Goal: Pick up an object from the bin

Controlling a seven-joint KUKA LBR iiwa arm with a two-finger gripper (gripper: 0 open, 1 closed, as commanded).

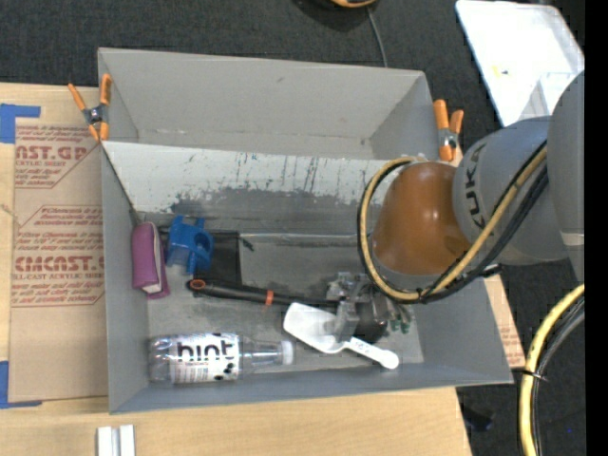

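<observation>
My gripper is low in the bin's right half, under the arm's orange cover, right over the bowl end of a white plastic scoop. The scoop lies flat with its handle pointing right toward the bin's front right. A black tool with an orange band lies just left of the gripper, running leftward across the floor. I cannot make out how the fingers stand or whether anything is between them.
A clear "hint" bottle lies along the front wall. At the left sit a purple block, a blue plastic piece and a black box. The arm and its cables cover the right side.
</observation>
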